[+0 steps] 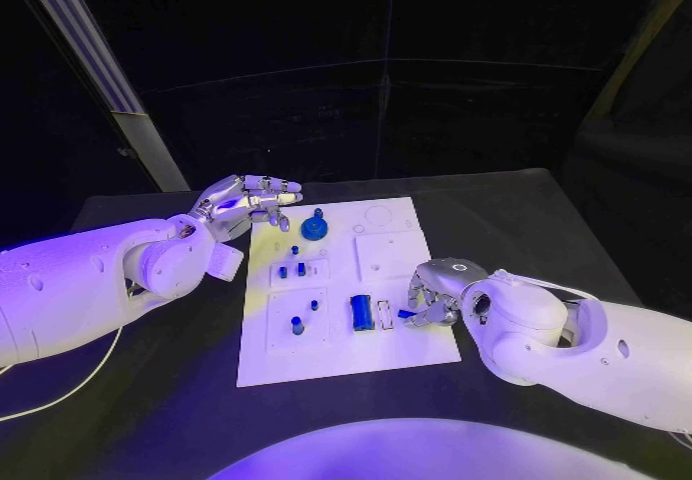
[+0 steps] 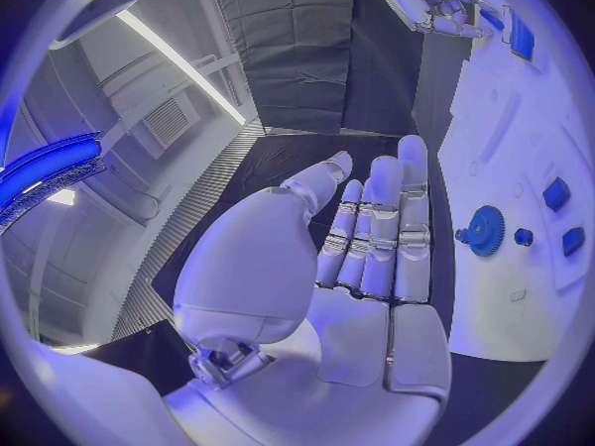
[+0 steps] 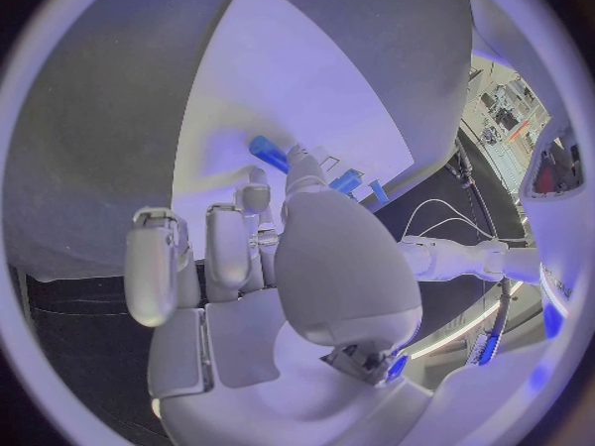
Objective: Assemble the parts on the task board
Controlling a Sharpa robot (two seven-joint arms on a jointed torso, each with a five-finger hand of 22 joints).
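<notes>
1. My left hand hovers at the far-left corner of the task board, its fingers close together and holding nothing; in my left wrist view the palm is flat with the fingers straight.
2. My right hand sits over the board's right edge near the front, fingers curled down toward a small blue part. I cannot tell whether the fingertips actually grip it; in my right wrist view a blue piece lies just beyond the fingertips.
3. The blue gear stands on the board's far-left area, just beside my left fingertips but apart from them.
4. Small blue pegs stand in the left-middle block, two more pegs in the near-left block.
5. A larger blue block lies in the middle near the front, between the left blocks and my right hand.
6. The board's far-right section is bare white, and dark table lies open on both long edges and in front.
</notes>
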